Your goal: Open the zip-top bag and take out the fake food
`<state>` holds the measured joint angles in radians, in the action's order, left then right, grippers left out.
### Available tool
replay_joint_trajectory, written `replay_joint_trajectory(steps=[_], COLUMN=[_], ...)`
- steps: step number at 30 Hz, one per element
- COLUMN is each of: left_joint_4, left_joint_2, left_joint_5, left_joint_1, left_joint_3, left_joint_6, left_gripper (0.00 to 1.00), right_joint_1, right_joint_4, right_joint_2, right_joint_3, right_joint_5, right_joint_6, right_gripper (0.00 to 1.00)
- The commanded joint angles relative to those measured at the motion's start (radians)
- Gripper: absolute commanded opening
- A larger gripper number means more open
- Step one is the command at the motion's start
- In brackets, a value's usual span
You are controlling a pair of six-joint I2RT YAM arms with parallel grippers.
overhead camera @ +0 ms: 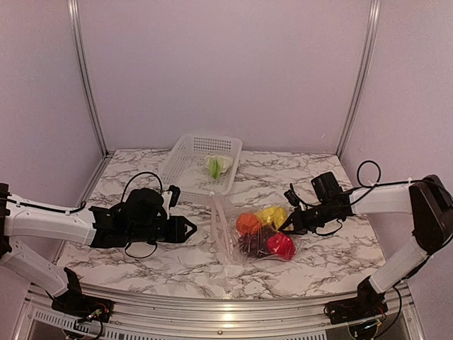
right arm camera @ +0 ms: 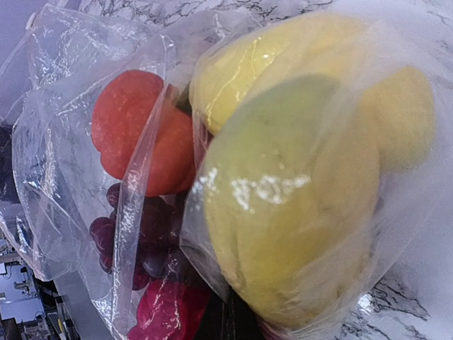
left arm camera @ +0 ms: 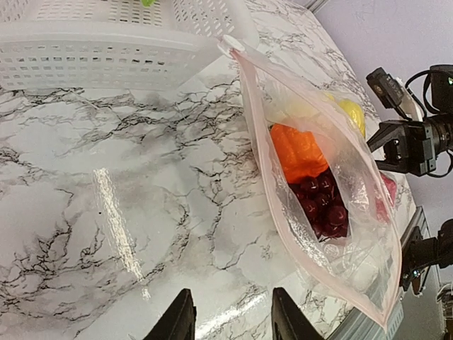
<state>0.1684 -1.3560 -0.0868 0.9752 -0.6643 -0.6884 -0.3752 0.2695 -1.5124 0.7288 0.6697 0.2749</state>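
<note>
The clear zip-top bag (overhead camera: pixel 225 234) lies mid-table, its whitish zip edge facing left and its mouth gaping (left arm camera: pixel 311 255). Inside lie fake food pieces: an orange fruit (overhead camera: pixel 248 223), dark purple grapes (left arm camera: pixel 322 205), yellow pieces (right arm camera: pixel 297 191) and a red piece (overhead camera: pixel 281 245). A white-green cabbage (overhead camera: pixel 217 165) sits in the basket. My left gripper (left arm camera: pixel 233 322) hovers open over bare marble left of the bag, with nothing between its fingers. At the bag's right side my right gripper (overhead camera: pixel 287 225) is shut, its dark fingers (right arm camera: pixel 233 322) pinching the plastic beneath the yellow pieces.
A white perforated basket (overhead camera: pixel 185 159) stands at the back centre, just beyond the bag's zip corner (left arm camera: pixel 230 44). Metal frame posts rise at the back corners, and a rail runs along the near edge of the table (overhead camera: pixel 212 304).
</note>
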Motion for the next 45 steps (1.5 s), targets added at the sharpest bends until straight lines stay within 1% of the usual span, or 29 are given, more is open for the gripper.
replay_joint_trajectory(steps=[1, 4, 6, 9, 11, 17, 21, 22, 23, 25, 26, 28, 30, 33, 36, 39, 41, 45], left_joint_4=[-0.043, 0.011, 0.026, 0.097, 0.112, 0.141, 0.310, 0.297, 0.233, 0.079, 0.032, -0.016, -0.049, -0.078, -0.128, -0.091, -0.020, 0.106], left_joint_2=[0.044, 0.000, -0.068, -0.168, -0.232, -0.365, -0.445, -0.466, -0.488, -0.524, -0.537, -0.547, -0.539, -0.523, -0.558, -0.562, -0.534, -0.513], left_joint_5=[0.092, 0.180, 0.241, 0.309, 0.336, 0.377, 0.490, 0.506, 0.496, 0.423, 0.391, 0.342, 0.295, 0.265, 0.262, 0.303, 0.334, 0.339], left_joint_1=[0.005, 0.005, 0.005, 0.004, 0.004, -0.001, 0.004, 0.011, 0.021, 0.034, 0.032, 0.019, 0.008, 0.000, 0.002, 0.013, 0.036, 0.073], left_joint_3=[0.003, -0.044, -0.102, -0.155, -0.197, -0.283, -0.318, -0.343, -0.375, -0.437, -0.444, -0.425, -0.379, -0.299, -0.288, -0.308, -0.319, -0.331], left_joint_6=[0.021, 0.004, -0.004, -0.056, -0.075, -0.096, -0.111, -0.095, -0.058, 0.026, 0.040, 0.033, 0.018, 0.017, 0.055, 0.096, 0.118, 0.151], left_gripper=[0.33, 0.18, 0.11, 0.03, 0.00, 0.00, 0.01, 0.02, 0.02, 0.04, 0.05, 0.07, 0.06, 0.05, 0.06, 0.13, 0.19, 0.29], right_joint_1=[-0.014, -0.014, -0.014, -0.014, -0.014, -0.014, -0.014, -0.014, -0.014, -0.014, -0.014, -0.014, -0.014, -0.014, -0.014, -0.014, -0.014, -0.014], right_joint_4=[0.067, 0.059, 0.057, 0.051, 0.049, 0.037, 0.014, 0.010, 0.009, 0.012, 0.015, 0.023, 0.033, 0.041, 0.041, 0.037, 0.030, 0.020], right_joint_2=[-0.041, -0.043, -0.045, -0.045, -0.043, -0.037, -0.041, -0.043, -0.043, -0.044, -0.043, -0.041, -0.035, -0.027, -0.023, -0.023, -0.024, -0.033], right_joint_3=[-0.008, -0.008, -0.005, -0.009, -0.011, -0.016, -0.028, -0.031, -0.032, -0.033, -0.032, -0.032, -0.035, -0.044, -0.059, -0.076, -0.086, -0.097], right_joint_5=[-0.068, -0.064, -0.061, -0.062, -0.063, -0.070, -0.064, -0.062, -0.061, -0.061, -0.064, -0.069, -0.075, -0.085, -0.084, -0.076, -0.066, -0.059], right_joint_6=[-0.018, -0.012, -0.011, -0.006, -0.001, 0.013, 0.027, 0.032, 0.033, 0.032, 0.030, 0.025, 0.018, 0.012, 0.007, 0.000, -0.005, -0.011], right_gripper=[0.00, 0.00, 0.00, 0.00, 0.00, 0.00, 0.00, 0.00, 0.00, 0.00, 0.00, 0.00, 0.00, 0.00, 0.00, 0.00, 0.00, 0.00])
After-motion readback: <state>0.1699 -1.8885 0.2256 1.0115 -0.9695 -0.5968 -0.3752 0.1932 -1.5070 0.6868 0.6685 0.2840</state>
